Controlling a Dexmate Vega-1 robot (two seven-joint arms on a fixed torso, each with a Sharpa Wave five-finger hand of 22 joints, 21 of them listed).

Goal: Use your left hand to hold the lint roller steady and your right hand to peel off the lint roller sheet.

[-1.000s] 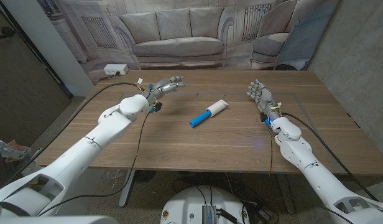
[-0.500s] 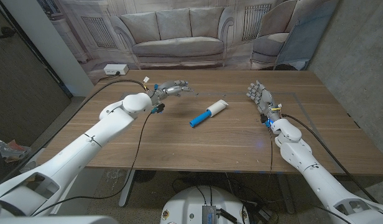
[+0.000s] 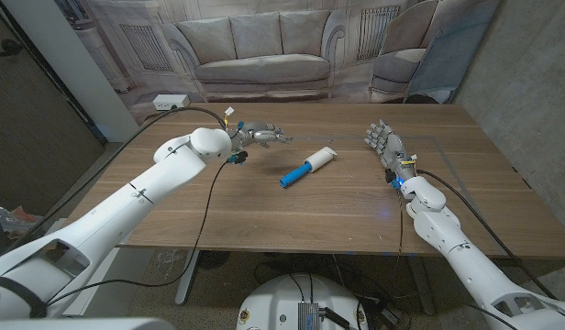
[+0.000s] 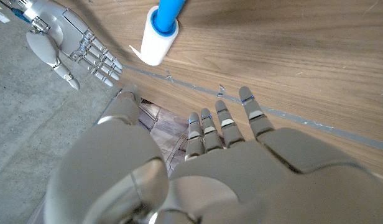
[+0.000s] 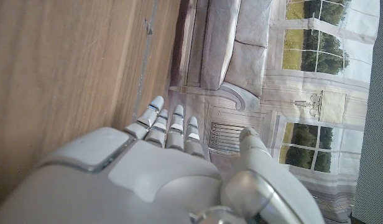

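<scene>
A lint roller [image 3: 308, 168] with a blue handle and a white sheet roll lies aslant near the middle of the wooden table [image 3: 264, 215]. My left hand [image 3: 262, 135] hovers open to its left, fingers stretched toward it, holding nothing. In the left wrist view my left hand [image 4: 198, 168] reaches toward the roller's white roll [image 4: 156, 43], with a gap between them. My right hand [image 3: 382, 142] stands open on the right side of the table, fingers up, apart from the roller; it also appears in the left wrist view as my right hand [image 4: 73, 43].
A white power strip [image 3: 170, 103] sits at the table's far left corner. A backdrop printed with a sofa [image 3: 261, 55] hangs behind the table. A tape line [image 4: 241, 102] runs across the wood by the far edge.
My left arm has swung to the right, bringing the left hand closer to the lint roller. The right hand and the roller have stayed put.
</scene>
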